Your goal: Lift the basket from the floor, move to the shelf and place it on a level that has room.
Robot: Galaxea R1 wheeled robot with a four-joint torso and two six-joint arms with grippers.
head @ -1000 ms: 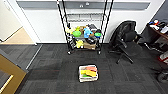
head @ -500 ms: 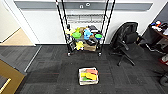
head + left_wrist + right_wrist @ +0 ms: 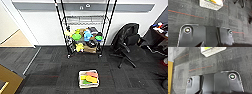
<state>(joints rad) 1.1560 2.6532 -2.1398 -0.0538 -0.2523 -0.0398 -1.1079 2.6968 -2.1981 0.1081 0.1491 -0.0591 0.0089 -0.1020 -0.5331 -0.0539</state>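
A wide, glossy black wrist plate with rounded, pale-edged corners (image 3: 205, 36) carries round silver-ringed corner fittings (image 3: 187, 30) with greenish centres (image 3: 232, 76).

The basket (image 3: 88, 79) sits on the floor (image 3: 52, 65) before the shelf (image 3: 85, 30).

cream woven basket (image 3: 88, 79); grey, faintly striped floor (image 3: 50, 67).
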